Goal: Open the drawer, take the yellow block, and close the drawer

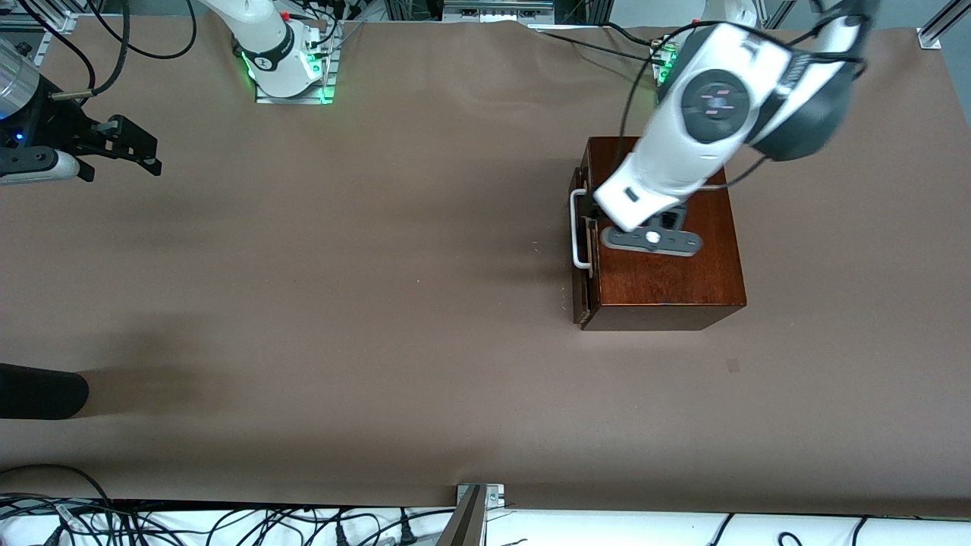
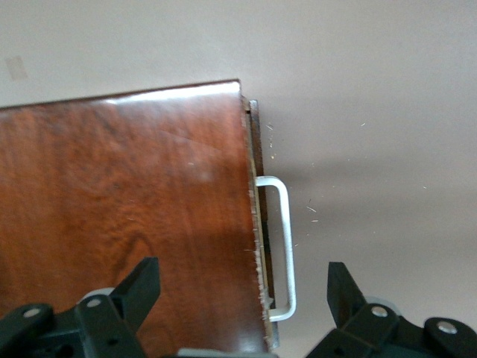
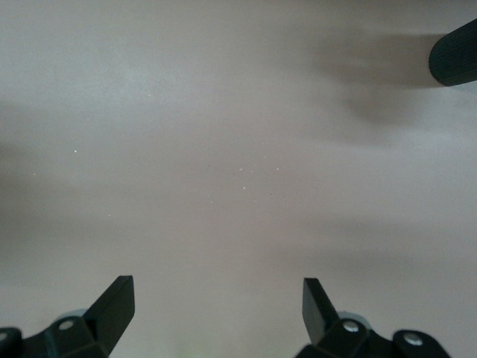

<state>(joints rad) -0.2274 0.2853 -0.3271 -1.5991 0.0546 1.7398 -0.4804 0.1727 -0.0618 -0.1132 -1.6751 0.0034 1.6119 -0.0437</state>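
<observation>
Wooden drawer (image 2: 257,224) shut, left tool (image 2: 242,287) above handle (image 2: 279,246)

This was a robotics lab, not a home or shop. Two white robot arms stood bolted on metal base plates (image 1: 292,87) with green status lights, at a table (image 1: 379,303) covered in plain brown paper. Aluminium frame rails (image 1: 493,9) ran along the edge by the bases, and loose black cables (image 1: 227,523) lay tangled along the edge nearest the front camera.
</observation>
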